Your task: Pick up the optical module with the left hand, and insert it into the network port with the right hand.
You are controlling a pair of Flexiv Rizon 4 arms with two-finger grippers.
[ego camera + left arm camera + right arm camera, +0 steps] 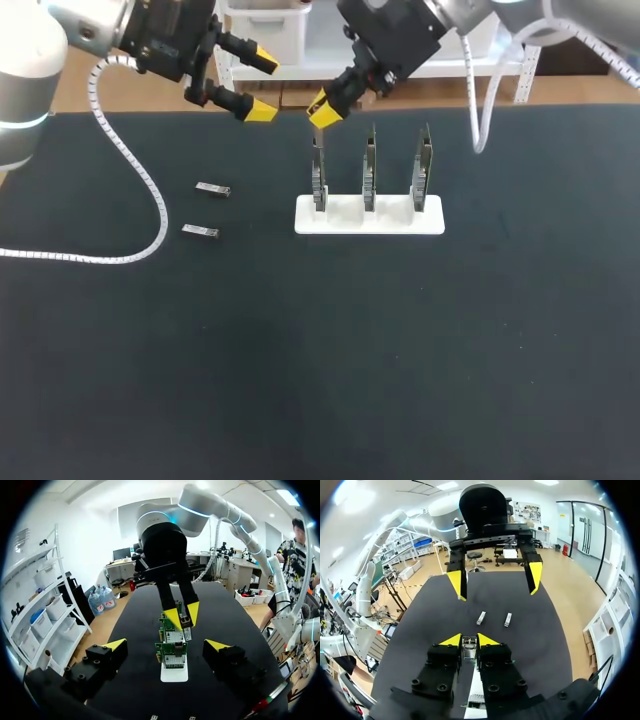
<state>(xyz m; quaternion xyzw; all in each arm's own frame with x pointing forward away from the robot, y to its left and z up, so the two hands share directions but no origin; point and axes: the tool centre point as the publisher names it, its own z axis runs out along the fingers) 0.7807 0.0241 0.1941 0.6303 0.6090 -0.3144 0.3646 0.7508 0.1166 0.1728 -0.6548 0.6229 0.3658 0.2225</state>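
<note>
On matte black table (400, 380), white plastic stand (369, 215) propping three green circuit boards (369, 170) upright, ports reachable. Left gripper (260, 85) spread, empty, clear of the way. Right gripper (325, 108) pinching small silver optical module (468, 647) near the leftmost board, seemingly for insertion. Two spare silver modules (213, 189) flat beside.

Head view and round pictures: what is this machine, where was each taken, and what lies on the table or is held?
A robot with two arms, each ending in a two-fingered gripper with yellow tips. One camera looks down from above; the round pictures come from each wrist. On the dark table a white stand holds three upright circuit boards; two small metal modules lie beside it. The left gripper is open and empty; the right gripper pinches a third module.
</note>
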